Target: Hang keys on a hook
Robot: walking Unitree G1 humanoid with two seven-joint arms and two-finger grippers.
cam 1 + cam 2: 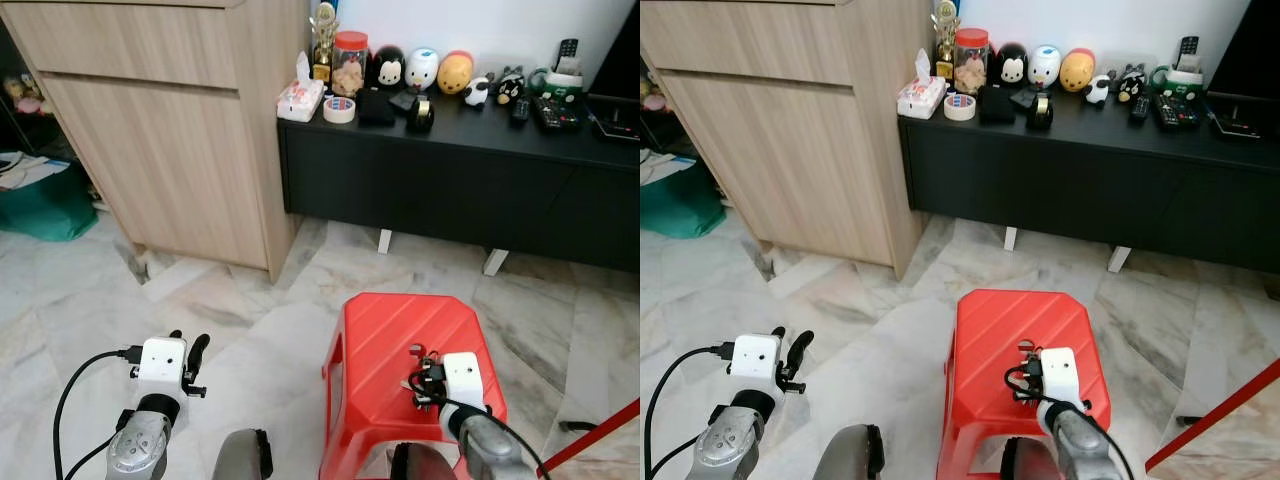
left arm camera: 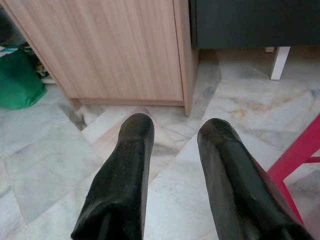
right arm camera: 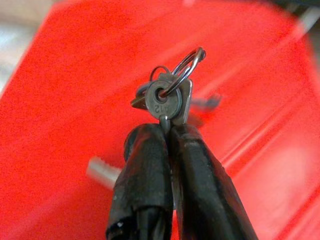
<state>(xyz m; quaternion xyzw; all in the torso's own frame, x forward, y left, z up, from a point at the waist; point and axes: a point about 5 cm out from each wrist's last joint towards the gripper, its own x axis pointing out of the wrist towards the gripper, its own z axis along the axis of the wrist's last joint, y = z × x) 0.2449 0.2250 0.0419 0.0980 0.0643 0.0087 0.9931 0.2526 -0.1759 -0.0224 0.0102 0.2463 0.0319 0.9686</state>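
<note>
A bright red stool (image 1: 400, 345) with diagonal ribs stands on grey-veined white marble floor (image 1: 250, 320), silver keys (image 3: 167, 100) sit between black fingers (image 3: 150, 180), and behind are a pale wood-grain cabinet (image 1: 170, 130), a matt black sideboard (image 1: 450, 180) and a green bag (image 1: 45, 205).

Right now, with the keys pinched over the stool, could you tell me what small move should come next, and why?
Probably lift the right pincer straight up. It is shut on the keys just above the red stool, and no hook can be seen here, so clearing the seat comes first. The left pincer is open and idle.
</note>
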